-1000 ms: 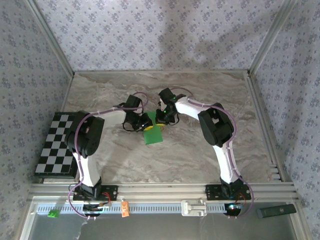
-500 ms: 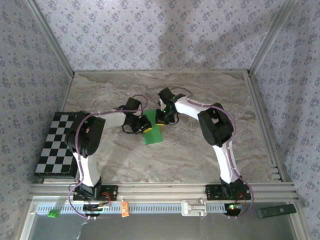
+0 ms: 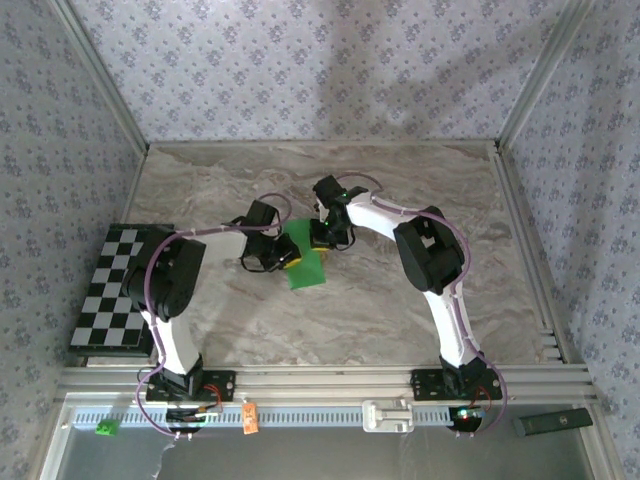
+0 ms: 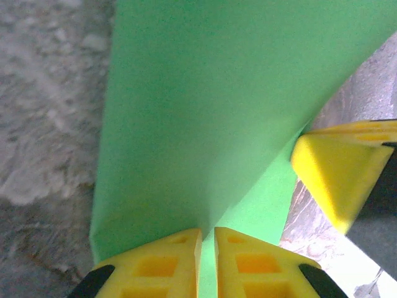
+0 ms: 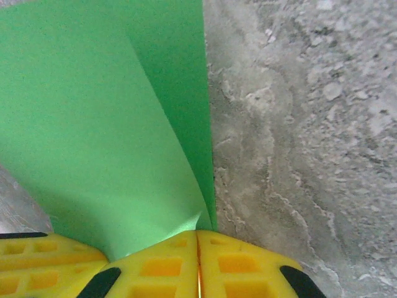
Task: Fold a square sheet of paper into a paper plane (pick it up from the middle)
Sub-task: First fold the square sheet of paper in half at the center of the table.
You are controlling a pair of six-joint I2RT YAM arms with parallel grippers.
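While the top camera looks down, one square sheet of paper sits mid-table between the left gripper and right gripper, with one checkered board well apart from them. On the left wrist view, the left gripper's jaws are nearly closed at the sheet's folded edge. On the right wrist view, the right gripper's jaws clamp its raised edge.

We look down from above and behind the arm bases, facing forward over the whole marble table, far enough off to take in the papered walls. From each wrist we look along yellow fingers very near the table top, one from the left, one from the right. All three views share the green sheet of paper at mid-table.
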